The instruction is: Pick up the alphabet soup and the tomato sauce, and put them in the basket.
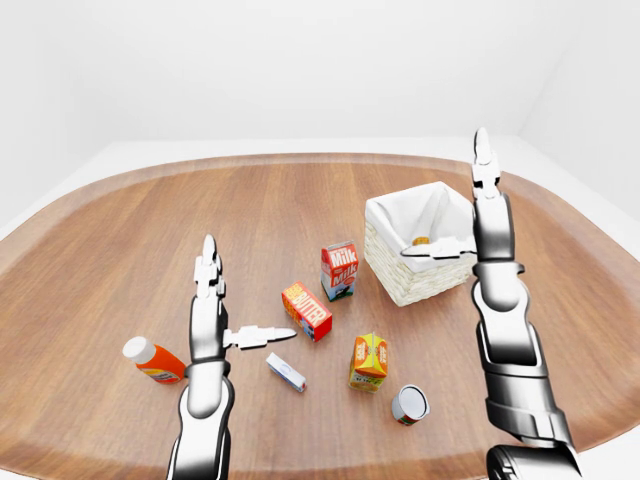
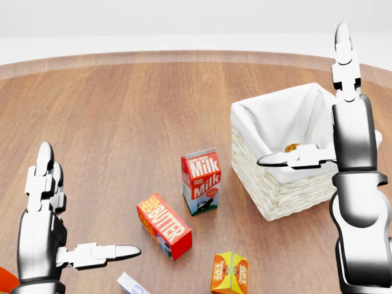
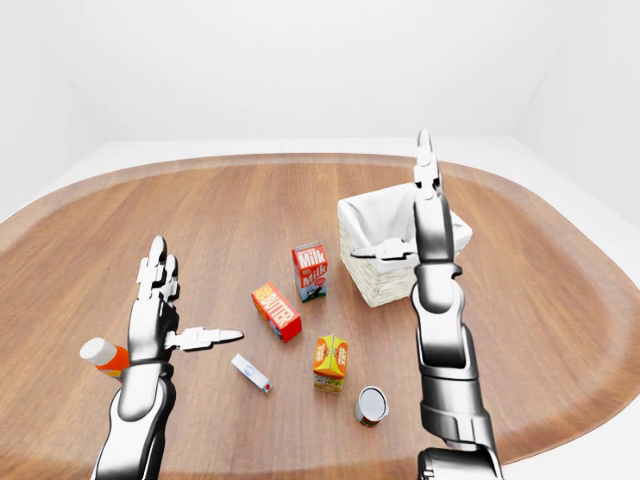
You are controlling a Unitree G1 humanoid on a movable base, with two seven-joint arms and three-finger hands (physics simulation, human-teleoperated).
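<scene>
A white-lined wicker basket [image 2: 269, 197] stands at the right of the head view. Inside it, only the orange top of a can [image 2: 292, 147] peeks past my thumb; its label is hidden. A second can [image 1: 409, 404], red with a grey lid, lies on the table at the lower right of the left-eye view, below the basket. My right hand [image 2: 300, 95] is open, fingers pointing up and thumb stretched across the basket's near rim, holding nothing. At lower left my left hand [image 1: 248, 290] is also open and holds nothing.
A milk carton [image 2: 201, 182], a red butter box [image 2: 164, 225] and an orange juice carton [image 1: 369, 361] stand between my hands. A small white box [image 1: 286, 372] and an orange bottle with a white cap [image 1: 152, 360] lie near my left hand. The wooden table's rim [image 1: 300, 160] is rounded.
</scene>
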